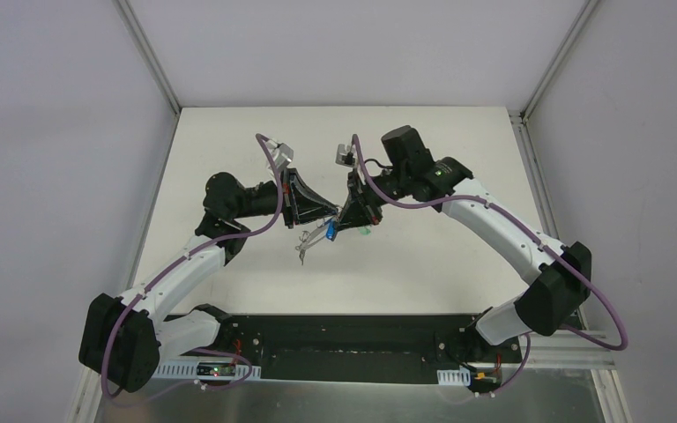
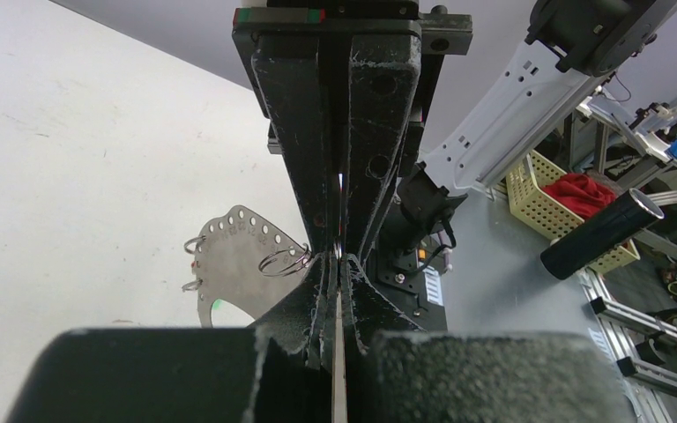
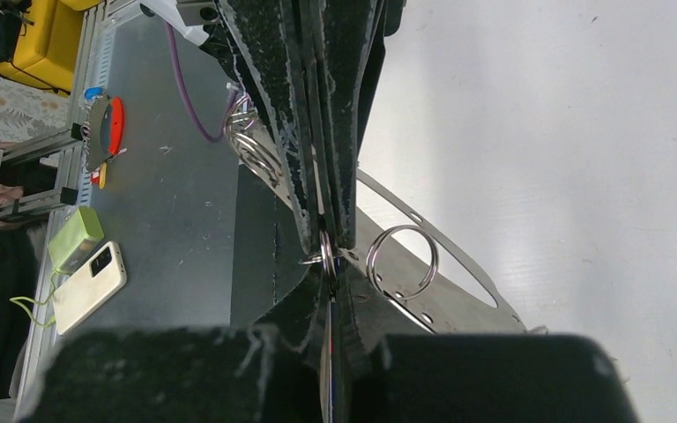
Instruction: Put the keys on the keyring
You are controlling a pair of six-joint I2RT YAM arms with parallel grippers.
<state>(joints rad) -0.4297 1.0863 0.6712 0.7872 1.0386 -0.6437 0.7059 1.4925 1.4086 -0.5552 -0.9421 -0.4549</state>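
Both grippers meet tip to tip above the table's middle. My left gripper (image 1: 333, 212) (image 2: 338, 264) is shut on a thin silver metal piece (image 2: 338, 352) seen edge-on; key or ring, I cannot tell. My right gripper (image 1: 345, 220) (image 3: 328, 263) is shut on a thin piece with a blue streak, the key with the blue tag (image 1: 329, 231). A small split ring (image 3: 325, 256) sits between the tips. The keyring (image 2: 234, 269) (image 3: 458, 304) (image 1: 305, 248), flat grey metal with a row of holes and small rings, dangles beside the fingers. A green tag (image 1: 366, 232) shows under the right gripper.
White walls close in the white table (image 1: 229, 159) on three sides. Off the table, a mesh basket (image 2: 538, 189) with red cloth and a black cylinder (image 2: 599, 233) lie past the near edge. A phone (image 3: 88, 286) and a green box (image 3: 75, 238) lie on the grey bench.
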